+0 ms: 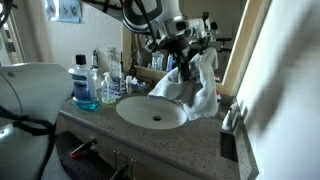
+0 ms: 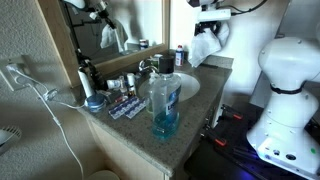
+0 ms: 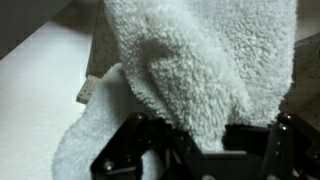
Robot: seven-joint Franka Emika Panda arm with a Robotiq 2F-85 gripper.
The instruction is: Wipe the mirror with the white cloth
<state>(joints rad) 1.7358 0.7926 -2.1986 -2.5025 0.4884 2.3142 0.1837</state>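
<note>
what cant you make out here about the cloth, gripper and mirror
- Wrist view: the white cloth fills most of the picture, hiding much of what is behind.
- Exterior view: whether the cloth touches the mirror is unclear; the arm and cloth block the contact spot.
- Exterior view: the label of the blue mouthwash bottle is too blurred to read.
- Exterior view: the small items beside the sink are too small to identify.

Speckled grey stone countertop (image 1: 195,145). Carries a sunken oval white basin (image 1: 152,112) mid-surface, a clear plastic bottle of blue liquid (image 1: 84,85) beside it, a cluster of small bottles (image 1: 108,88) nearby, and flat printed packets (image 2: 128,106) alongside.
</note>
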